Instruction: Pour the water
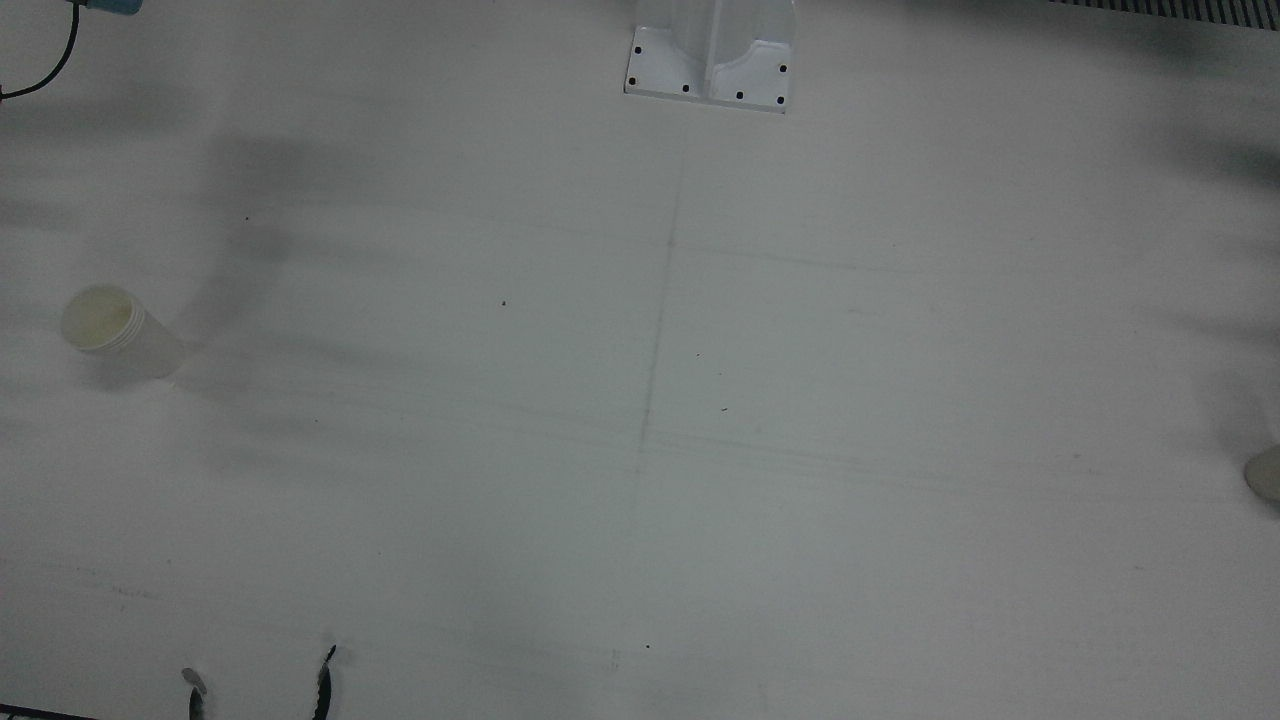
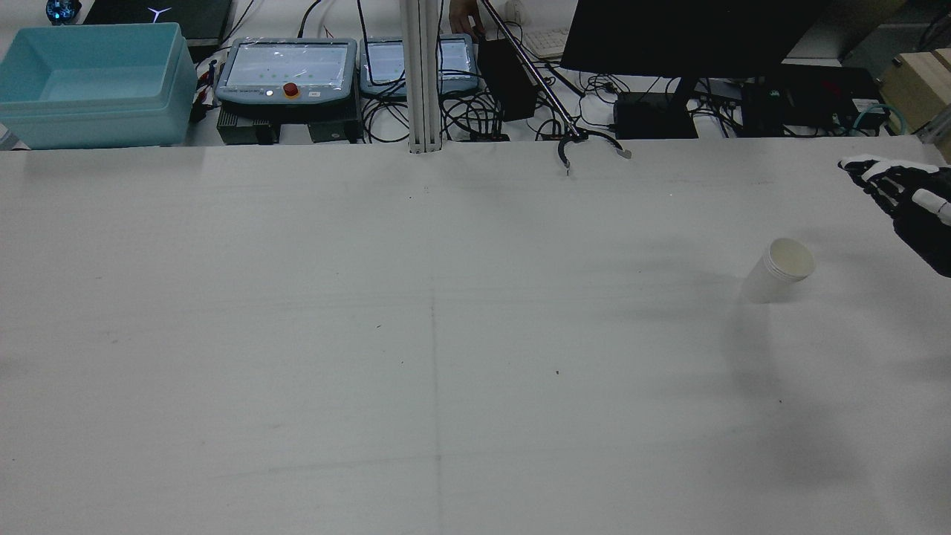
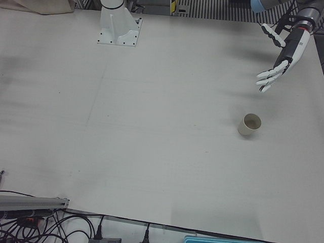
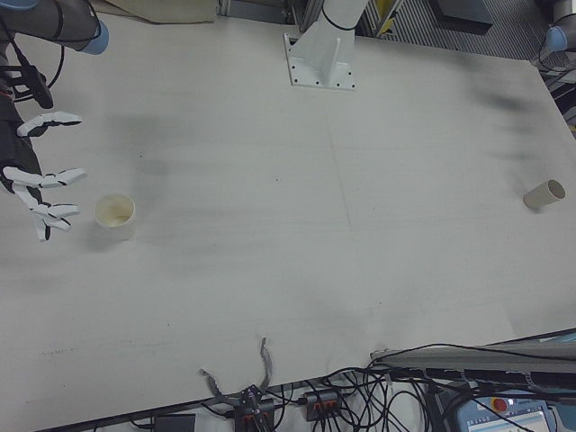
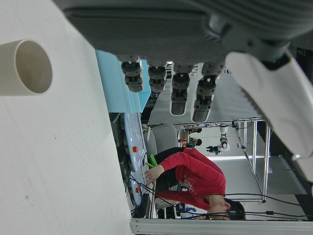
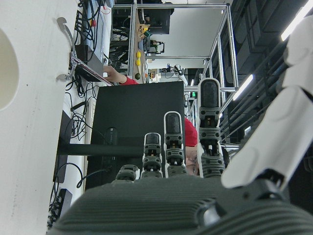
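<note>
Right-front view: the right robot hand (image 4: 40, 171), fingers spread and empty, hovers at far left, just beside an upright paper cup (image 4: 115, 213) on the bench (image 4: 324, 270).

White table (image 2: 297, 334) with two upright paper cups (image 4: 114, 212) (image 4: 544, 194) well apart, near opposite edges.

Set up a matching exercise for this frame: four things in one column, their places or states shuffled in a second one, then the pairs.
Things:
1. right hand
2. left hand
3. turquoise bin
4. grabber tool

Places or states:
a. beyond the table on the operators' side, towards the robot's left
b. claw at the table's operators' edge
c. open, near the right cup, not touching it
d. open, near the left cup, not touching it

Pairs: 1-c, 2-d, 3-a, 4-b
</note>
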